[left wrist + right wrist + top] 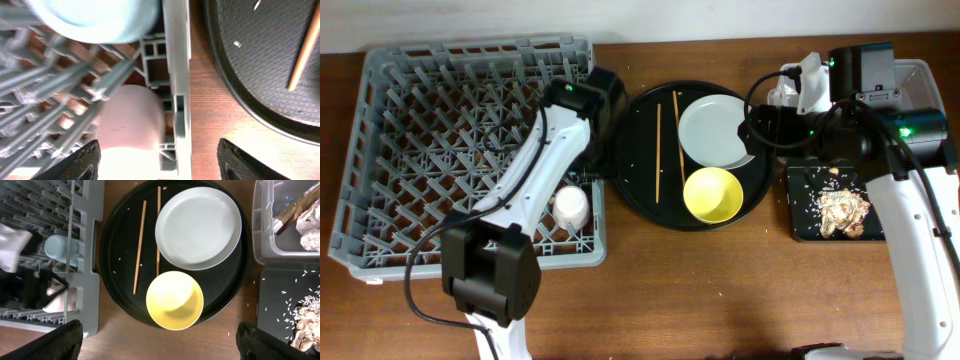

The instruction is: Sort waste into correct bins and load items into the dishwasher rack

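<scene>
My left gripper (592, 100) is open and empty, its fingers (160, 165) straddling the right rim of the grey dishwasher rack (380, 150). Below it in the rack stand the pink-white cup (130, 120) and the light blue cup (95, 20). My right gripper (775, 115) is open and empty (165, 350), high over the yellow bowl (175, 300), the pale grey plate (200, 227) and two chopsticks (140, 245). The clear tub (262, 240) holds tissue (310, 225) and a gold-brown wrapper (295, 210). Food scraps (845, 210) lie in the black rectangular tray (800, 215).
The plate, bowl and chopsticks rest on a round black tray (640, 190) between the rack and the bins. A few crumbs lie on the wood near the black rectangular tray. The right arm covers much of the clear tub in the overhead view.
</scene>
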You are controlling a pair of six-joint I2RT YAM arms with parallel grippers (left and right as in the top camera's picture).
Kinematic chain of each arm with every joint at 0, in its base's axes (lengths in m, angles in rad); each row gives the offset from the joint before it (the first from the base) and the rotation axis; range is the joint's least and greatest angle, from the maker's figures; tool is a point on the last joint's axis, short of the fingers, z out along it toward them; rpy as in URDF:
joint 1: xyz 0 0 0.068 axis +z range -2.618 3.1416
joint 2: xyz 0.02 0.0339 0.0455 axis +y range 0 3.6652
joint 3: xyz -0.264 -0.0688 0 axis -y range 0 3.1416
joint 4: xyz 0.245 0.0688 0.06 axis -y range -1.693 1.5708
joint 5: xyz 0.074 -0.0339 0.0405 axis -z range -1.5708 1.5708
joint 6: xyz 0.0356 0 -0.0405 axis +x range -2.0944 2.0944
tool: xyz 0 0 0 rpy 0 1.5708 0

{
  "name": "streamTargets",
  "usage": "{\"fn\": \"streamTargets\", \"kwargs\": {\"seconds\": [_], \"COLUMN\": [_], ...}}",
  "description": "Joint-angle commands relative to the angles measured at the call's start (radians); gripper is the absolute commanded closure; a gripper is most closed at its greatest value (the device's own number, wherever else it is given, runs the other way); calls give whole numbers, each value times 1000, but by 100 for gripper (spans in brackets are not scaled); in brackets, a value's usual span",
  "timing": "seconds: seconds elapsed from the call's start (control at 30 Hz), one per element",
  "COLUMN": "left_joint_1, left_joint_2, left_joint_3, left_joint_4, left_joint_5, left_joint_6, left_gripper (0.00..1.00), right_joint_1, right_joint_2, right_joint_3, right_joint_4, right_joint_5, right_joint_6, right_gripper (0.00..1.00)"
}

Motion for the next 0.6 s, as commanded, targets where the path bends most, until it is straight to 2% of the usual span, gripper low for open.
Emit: {"fn": "streamTargets", "kwargs": {"seconds": [0.0, 0.23, 0.33, 0.47, 0.57], "left_joint_1": [2, -29, -110, -219, -280], "left_joint_2": [-8, -45, -51, -51, -41], "left_joint_3": [130, 279, 281, 280, 264], "left_joint_4": [-47, -97, -71, 27, 127], "left_joint_5": [-44, -36, -28, -27, -24], "left_joint_6": [12, 43, 43, 66, 65], "left_gripper": [25, 24, 15, 5, 5], "right_joint_1": [1, 1, 0, -42, -135], "right_joint_2": [3, 3, 3, -4, -22], "right_joint_3": [2, 2, 2, 4, 5], "right_joint_4": [4, 4, -3, -40, -86], "right_joint_5": [12, 12, 59, 94, 93], "right_joint_6": [-10, -10, -10, -6, -6], "right_gripper": [1, 2, 2, 1, 2]}}
